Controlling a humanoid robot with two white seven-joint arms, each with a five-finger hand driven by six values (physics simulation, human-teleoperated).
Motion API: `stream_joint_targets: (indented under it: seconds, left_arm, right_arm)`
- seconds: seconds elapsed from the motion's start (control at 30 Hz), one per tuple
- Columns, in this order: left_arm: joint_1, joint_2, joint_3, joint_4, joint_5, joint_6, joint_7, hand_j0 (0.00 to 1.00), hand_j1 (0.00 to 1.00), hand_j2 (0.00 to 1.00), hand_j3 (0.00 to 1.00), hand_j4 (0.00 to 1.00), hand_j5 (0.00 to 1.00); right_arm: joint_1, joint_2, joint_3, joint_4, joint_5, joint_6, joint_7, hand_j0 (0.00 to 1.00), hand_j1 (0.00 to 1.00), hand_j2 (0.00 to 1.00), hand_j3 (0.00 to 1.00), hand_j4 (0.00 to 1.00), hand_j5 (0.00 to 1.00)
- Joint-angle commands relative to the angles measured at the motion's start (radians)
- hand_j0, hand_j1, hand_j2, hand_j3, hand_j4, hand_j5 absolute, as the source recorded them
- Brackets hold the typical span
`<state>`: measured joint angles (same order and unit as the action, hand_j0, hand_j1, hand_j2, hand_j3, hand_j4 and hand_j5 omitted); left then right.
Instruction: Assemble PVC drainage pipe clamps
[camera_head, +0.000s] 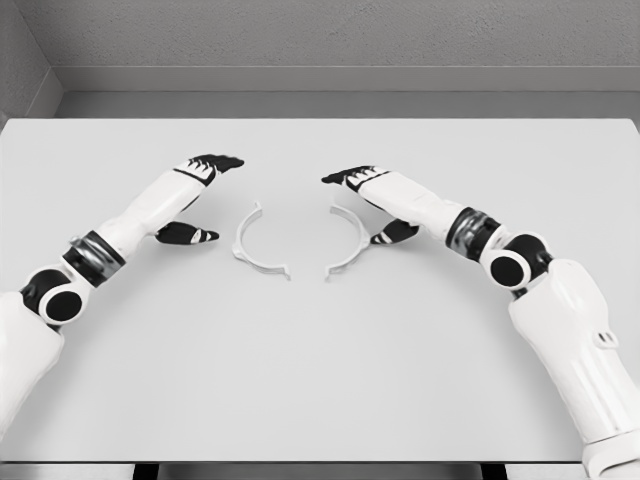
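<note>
Two thin white half rings, smooth like plastic, flat on a plain gray table (320, 380). Left clamp half (256, 242) curved like a C, right clamp half (349, 241) curved the other way, open sides facing, ends close but apart. Small flat tabs at the tips. Left hand (197, 197) and right hand (372, 200) shiny white with black fingers, spread loose, holding nothing, just beside the halves.

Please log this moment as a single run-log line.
left hand open, beside left clamp half | right hand open, beside right clamp half | halves apart on table
</note>
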<state>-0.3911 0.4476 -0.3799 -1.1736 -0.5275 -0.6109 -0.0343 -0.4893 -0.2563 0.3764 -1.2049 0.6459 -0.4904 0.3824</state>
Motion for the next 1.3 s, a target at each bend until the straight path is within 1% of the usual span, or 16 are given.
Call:
stream_joint_targets:
  seconds: [0.0,0.23,0.6,0.77,0.83,0.9,0.93,0.97,1.0,1.03,1.07,1.1,1.13,1.17,1.2,1.27]
  left_arm:
    - [-0.002,-0.012,-0.008,0.017,0.006,0.0,0.001,1.0,1.0,1.0,1.0,1.0,1.0]
    - [-0.006,-0.026,-0.014,0.017,0.004,0.0,0.001,1.0,1.0,1.0,1.0,1.0,1.0]
    - [-0.006,-0.029,-0.014,0.015,-0.002,0.0,0.001,1.0,1.0,1.0,1.0,1.0,1.0]
    - [-0.006,-0.029,-0.014,0.015,-0.002,0.0,0.001,1.0,1.0,1.0,1.0,1.0,1.0]
    - [-0.006,-0.029,-0.014,0.015,-0.002,0.0,-0.001,1.0,1.0,1.0,1.0,1.0,1.0]
    - [-0.006,-0.029,-0.014,0.015,-0.002,0.0,0.001,1.0,1.0,1.0,1.0,1.0,1.0]
    - [-0.006,-0.03,-0.014,0.015,-0.002,0.0,0.001,1.0,1.0,1.0,1.0,1.0,1.0]
    - [-0.006,-0.032,-0.014,0.015,-0.002,0.0,-0.001,1.0,1.0,1.0,1.0,1.0,1.0]
    - [-0.006,-0.032,-0.014,0.015,-0.002,0.0,0.001,1.0,1.0,1.0,1.0,1.0,1.0]
    - [-0.006,-0.036,-0.014,0.015,-0.002,0.0,0.001,1.0,1.0,1.0,1.0,1.0,1.0]
    - [-0.006,-0.038,-0.014,0.015,-0.002,0.0,-0.001,1.0,1.0,1.0,1.0,1.0,1.0]
    - [-0.006,-0.038,-0.014,0.015,-0.002,0.0,-0.001,1.0,1.0,1.0,1.0,1.0,1.0]
    - [-0.006,-0.038,-0.014,0.015,-0.002,0.0,-0.001,1.0,1.0,1.0,1.0,1.0,1.0]
    - [-0.005,-0.044,-0.014,0.015,-0.002,0.0,0.001,1.0,1.0,1.0,1.0,1.0,1.0]
    - [-0.005,-0.044,-0.014,0.015,-0.002,0.0,-0.001,1.0,1.0,1.0,1.0,1.0,1.0]
    - [-0.003,-0.046,-0.014,0.014,-0.002,0.0,-0.001,1.0,1.0,1.0,1.0,1.0,1.0]
  right_arm:
    - [0.0,0.011,0.001,0.001,-0.006,0.003,0.0,1.0,1.0,1.0,1.0,1.0,1.0]
    - [-0.031,0.025,0.029,0.033,-0.005,0.019,0.0,1.0,1.0,1.0,1.0,1.0,1.0]
    - [-0.037,0.06,0.044,0.037,-0.005,0.022,0.0,1.0,1.0,1.0,1.0,1.0,1.0]
    - [-0.046,0.055,0.036,0.054,-0.005,0.022,-0.002,1.0,1.0,1.0,1.0,1.0,1.0]
    - [-0.066,0.026,0.019,0.054,-0.011,0.022,-0.003,1.0,1.0,1.0,1.0,1.0,1.0]
    - [-0.06,-0.023,-0.065,0.034,-0.029,0.01,0.0,1.0,1.0,1.0,1.0,1.0,1.0]
    - [-0.051,-0.057,-0.114,-0.015,-0.058,-0.004,0.0,1.0,1.0,1.0,1.0,1.0,1.0]
    - [-0.025,-0.089,-0.131,-0.091,-0.098,-0.01,0.0,1.0,1.0,1.0,1.0,1.0,1.0]
    - [0.028,-0.135,-0.158,-0.177,-0.12,-0.013,-0.002,1.0,1.0,1.0,1.0,1.0,1.0]
    - [0.083,-0.153,-0.218,-0.252,-0.123,-0.036,0.0,1.0,1.0,1.0,1.0,1.0,1.0]
    - [0.112,-0.161,-0.272,-0.28,-0.123,-0.073,0.0,1.0,1.0,1.0,1.0,1.0,1.0]
    - [0.147,-0.182,-0.324,-0.294,-0.123,-0.1,0.015,1.0,1.0,1.0,1.0,1.0,1.0]
    - [0.17,-0.19,-0.372,-0.303,-0.123,-0.121,0.076,1.0,1.0,1.0,1.0,1.0,1.0]
    - [0.182,-0.19,-0.419,-0.298,-0.124,-0.121,0.18,1.0,1.0,1.0,1.0,1.0,1.0]
    - [0.186,-0.187,-0.459,-0.297,-0.124,-0.121,0.228,1.0,1.0,1.0,1.0,1.0,1.0]
    - [0.224,-0.19,-0.525,-0.294,-0.124,-0.121,0.228,1.0,1.0,1.0,1.0,1.0,1.0]
